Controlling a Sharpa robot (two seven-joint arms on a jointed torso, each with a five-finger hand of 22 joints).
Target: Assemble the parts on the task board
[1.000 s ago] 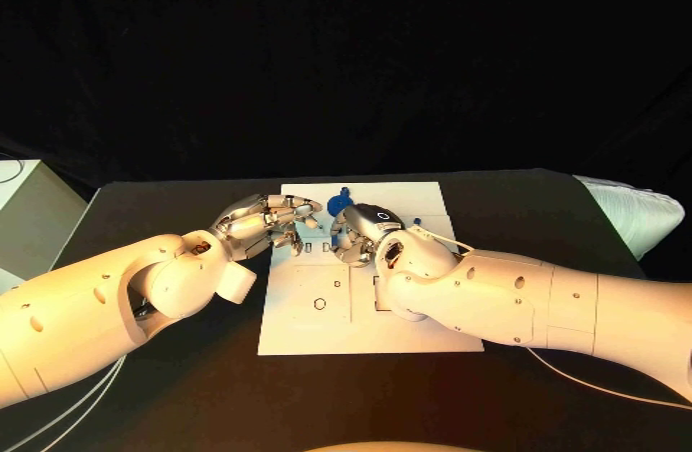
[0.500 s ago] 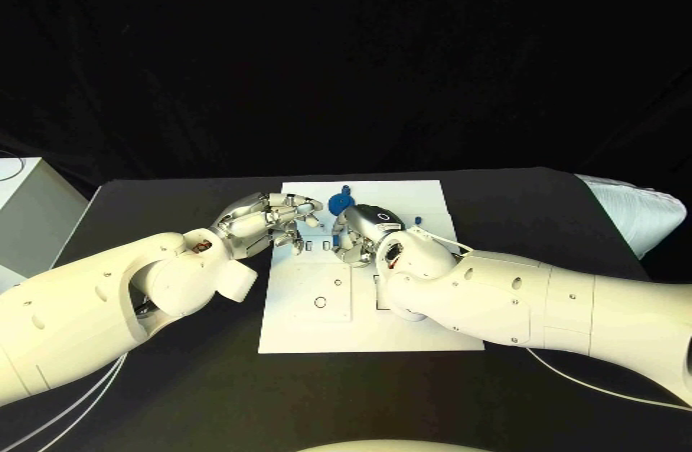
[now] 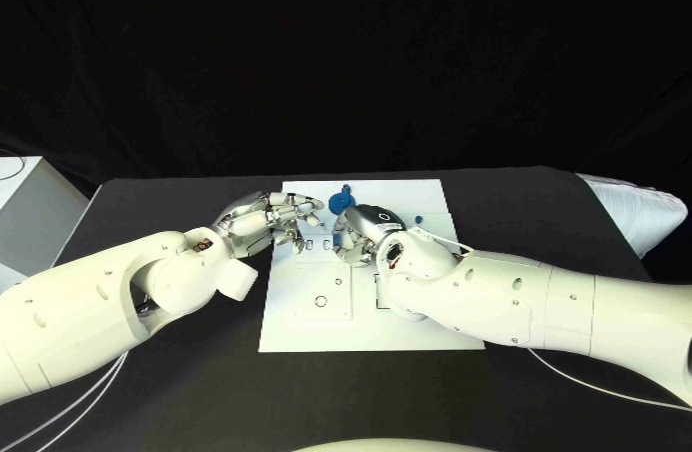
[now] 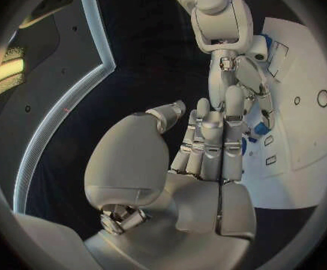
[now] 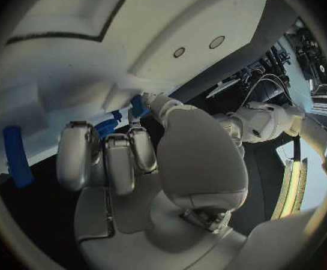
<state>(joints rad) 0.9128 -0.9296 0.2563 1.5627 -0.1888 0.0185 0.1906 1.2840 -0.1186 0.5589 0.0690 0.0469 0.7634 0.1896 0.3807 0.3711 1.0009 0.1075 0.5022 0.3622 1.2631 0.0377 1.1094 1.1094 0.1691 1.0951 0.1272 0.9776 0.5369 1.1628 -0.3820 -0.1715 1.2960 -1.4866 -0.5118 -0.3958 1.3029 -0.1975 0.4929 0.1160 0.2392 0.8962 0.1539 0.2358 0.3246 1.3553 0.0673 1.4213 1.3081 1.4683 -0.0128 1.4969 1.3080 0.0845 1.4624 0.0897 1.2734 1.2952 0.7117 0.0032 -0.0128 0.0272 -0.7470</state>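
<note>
- Task board (image 3: 325,327) flat at mid-table on black table (image 3: 159,392); small outlined recesses and round holes visible on its near half.
- Left hand (image 3: 264,222) over board's far-left part, fingers stretched forward side by side, tips well above the board; thumb set apart to one side in left wrist view (image 4: 208,144).
- Cannot tell if left hand holds anything; fingertips (image 4: 234,111) are in the air, well above the blue pieces.
- Right hand (image 3: 364,234) over board's middle, just beside left hand, fingers curled in toward palm in right wrist view (image 5: 122,162).
- Blue pieces (image 5: 107,126) showing just past the curled right fingertips; whether pinched or only touched cannot be told.
- Round blue part (image 3: 339,202) near board's far edge, between and just beyond the two hands.
- Small blue bit (image 3: 415,221) on board beside right hand, toward the right edge.
- Long blue bar (image 5: 15,156) standing upright on the white board, apart from the right hand's fingers.
- White cloth-like object (image 3: 635,212) at table's far-right edge, well apart from board.
</note>
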